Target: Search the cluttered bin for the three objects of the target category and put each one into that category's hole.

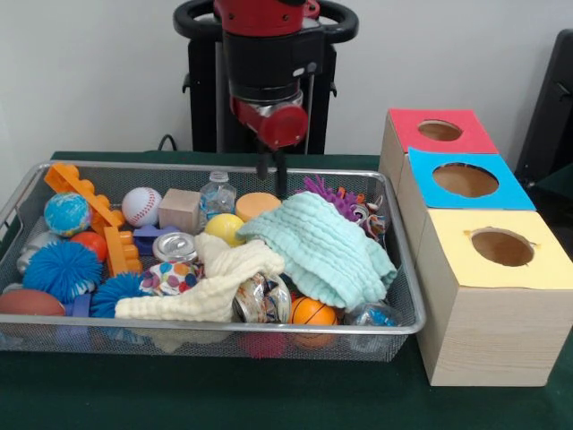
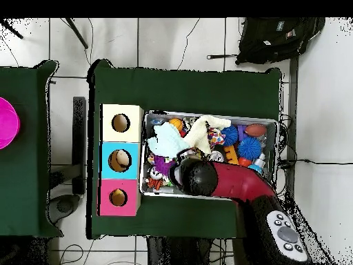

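The hand (image 1: 272, 166) is hanging over the bin's (image 1: 215, 330) far side, above the gap between an orange disc (image 1: 257, 204) and a purple spiky toy. Its fingers are reading as narrow dark prongs held apart with nothing between them; it is looking nearly fully open and empty, though I am not sure. It is probably sitting there to start digging.

One plush animal is showing. Two cloths, mint (image 1: 327, 246) and cream (image 1: 215, 282), are sprawling over the middle and likely hiding others. From overhead the arm (image 2: 227, 181) is covering the bin's far edge.

The red-topped hole (image 1: 440, 131) is lying open, farthest along the box row on the tabletop (image 1: 269, 394).
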